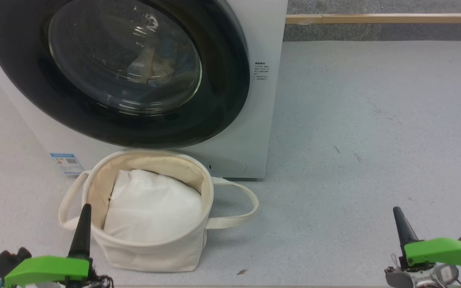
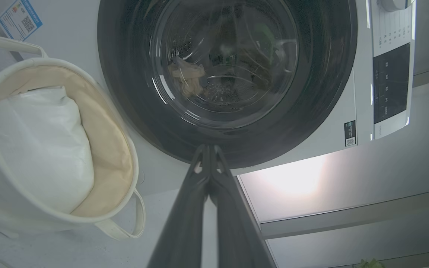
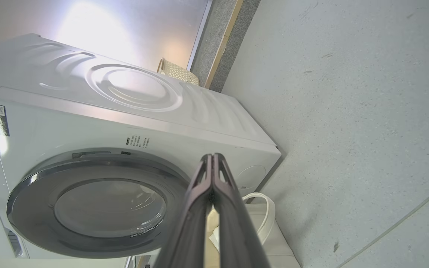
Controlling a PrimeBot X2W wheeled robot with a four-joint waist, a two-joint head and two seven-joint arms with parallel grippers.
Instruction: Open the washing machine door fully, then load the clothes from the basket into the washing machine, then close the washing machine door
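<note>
A big white front-loading washing machine (image 1: 263, 120) stands on a grey speckled floor (image 1: 374, 140). Its large round door (image 1: 222, 100), with a wide glossy black rim around a bulging clear glass centre, lies shut flush against the white front. Through the glass a crumpled cream-tan cloth (image 1: 150, 66) shows inside the drum; no more of it can be made out. A small blue sticker (image 1: 66, 162) sits low on the machine's front, and a block of small printed text (image 1: 261, 71) sits beside the door rim. Just in front of the machine, below the door, stands a small round cream canvas basket (image 1: 154, 252) with soft sides and two long loop handles. It holds a plain white pillow-like padding (image 1: 154, 208) that fills most of it. The left gripper (image 1: 85, 210) is at the lower left of the head view, near the basket's left side. Its two long dark fingers are pressed together at the tips with nothing between them, and in the left wrist view they point toward the door's lower rim. The right gripper (image 1: 397, 212) is at the lower right, well apart from the basket and over bare floor, its fingers likewise closed tip to tip and empty. A pale wooden strip (image 1: 374, 18) runs along the base of the far wall.
</note>
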